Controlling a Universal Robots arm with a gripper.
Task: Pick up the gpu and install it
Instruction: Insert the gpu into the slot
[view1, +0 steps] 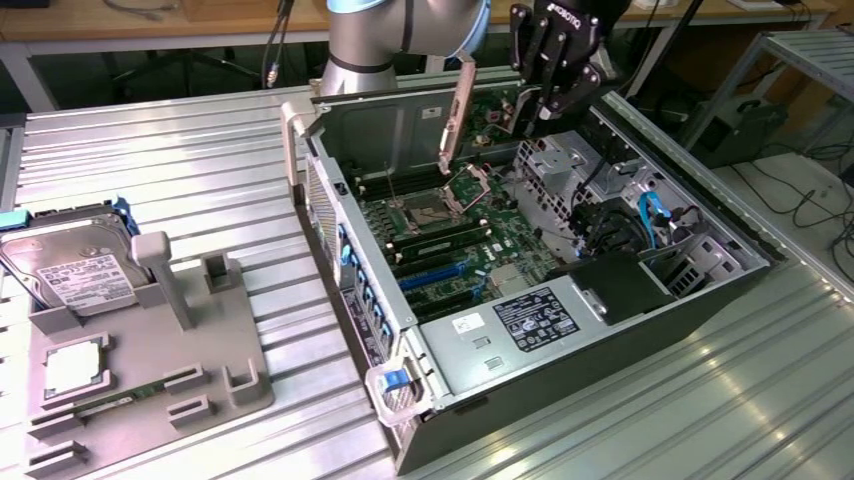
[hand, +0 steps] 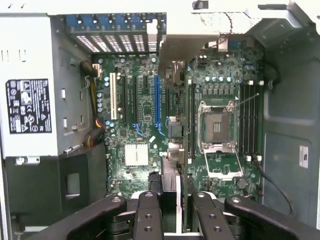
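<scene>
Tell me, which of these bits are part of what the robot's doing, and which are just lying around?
In the job: gpu, held by the gripper; open computer case; motherboard inside it.
Just lying about: hard drive with white label; grey holder beneath it.

Green mobo (hand: 142, 125), black tool (hand: 178, 197), gpu (view1: 458, 110) prob. green with pale bracket.

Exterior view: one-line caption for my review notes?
Claw holds the gpu upright over the motherboard of the open computer case.
</scene>
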